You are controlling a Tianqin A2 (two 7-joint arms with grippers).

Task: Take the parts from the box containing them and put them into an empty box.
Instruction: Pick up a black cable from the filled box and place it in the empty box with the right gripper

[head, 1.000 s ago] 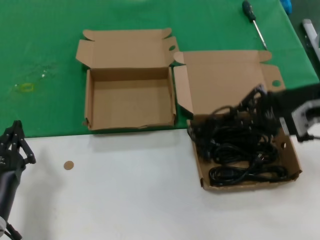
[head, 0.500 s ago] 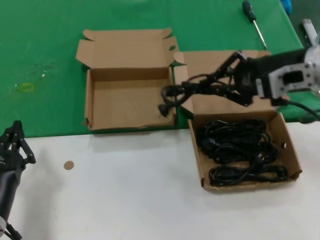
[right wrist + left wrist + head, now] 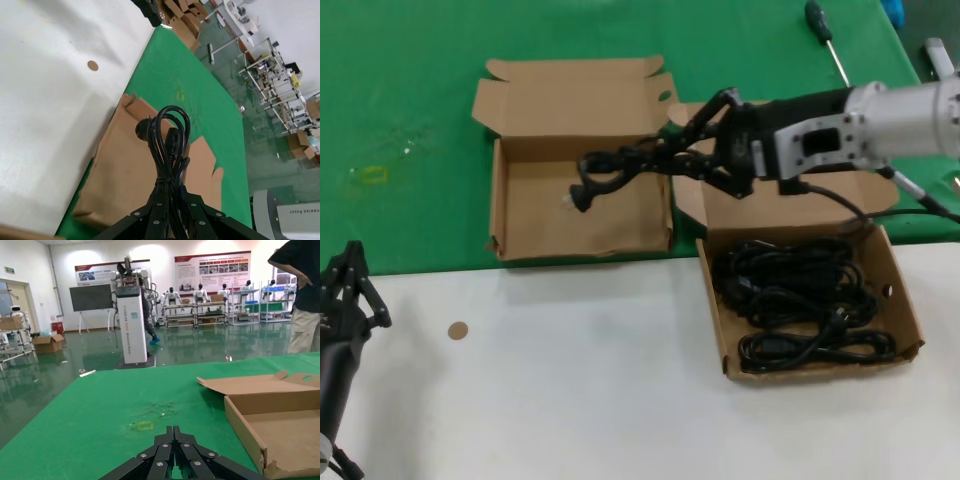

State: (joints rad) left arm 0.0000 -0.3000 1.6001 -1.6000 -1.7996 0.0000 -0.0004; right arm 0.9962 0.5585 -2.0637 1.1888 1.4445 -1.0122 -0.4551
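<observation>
**Q:** Where is the right gripper, and what is in it?

**A:** The right gripper point(image 3: 705, 160) reaches in from the right side of the head view, its fingers clenched around one coiled black power cord point(image 3: 620, 165). The cord hangs in the air over the empty box point(image 3: 578, 205) — the deeper-walled carton on the green mat point(image 3: 410, 110) — with its plug end above the box floor. In the right wrist view the same cord point(image 3: 167, 145) loops out from between the fingertips, with the brown box point(image 3: 125, 170) below it.

**Q:** And the rest of the cords?

**A:** The remaining power cords point(image 3: 800, 300) lie tangled in the low-walled box point(image 3: 910, 320), which sits to the right, on the white tabletop point(image 3: 570, 400), its broad lid flap standing open behind it.

**Q:** What about the other arm?

**A:** The left gripper point(image 3: 350, 290) is parked at the near left edge of the table, well apart from both boxes. The left wrist view shows its fingers point(image 3: 172, 452) pressed together, holding nothing.

**Q:** Anything else on the surface?

**A:** A screwdriver point(image 3: 827, 45) lies on the mat at the far right, and a small round brown disc point(image 3: 457, 330) rests on the white tabletop — near the left gripper.
</observation>
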